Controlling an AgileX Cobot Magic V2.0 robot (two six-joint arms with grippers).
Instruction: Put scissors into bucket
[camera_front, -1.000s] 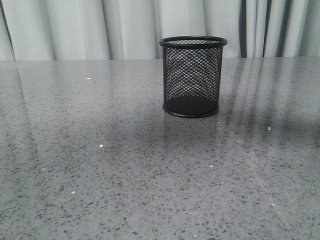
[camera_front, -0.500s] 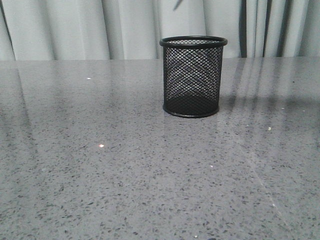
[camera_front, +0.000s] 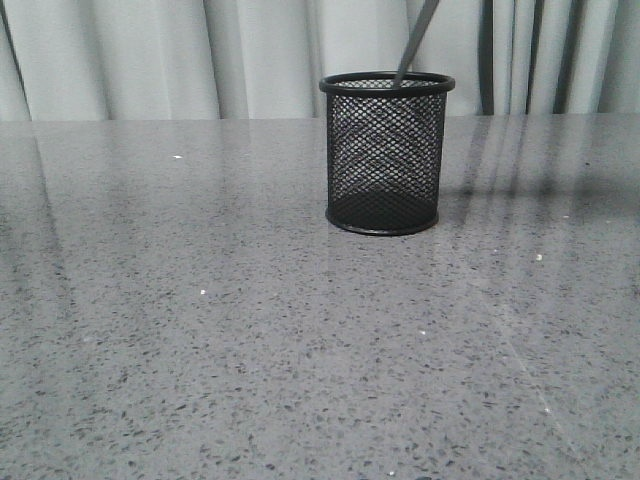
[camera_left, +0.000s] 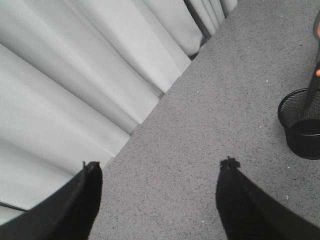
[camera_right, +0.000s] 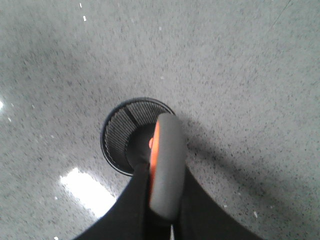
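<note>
While clamped in the right gripper (camera_right: 161, 220), scissors (camera_front: 415, 45) tipped over bucket (camera_front: 386, 150) rim (could snag, knock it over); left gripper (camera_left: 160, 200) wide apart.

Your front view sits low, looking level across the speckled grey table (camera_front: 250, 350) toward the pale curtain (camera_front: 150, 55), with the mesh bucket (camera_front: 386, 152) close ahead. Your left wrist view looks down obliquely from well off to one side, catching the table's edge, the curtain and the bucket (camera_left: 301, 125) near its border. Your right wrist view looks almost straight down into the bucket (camera_right: 125, 131), near above it. All three share the bucket and the table.
</note>
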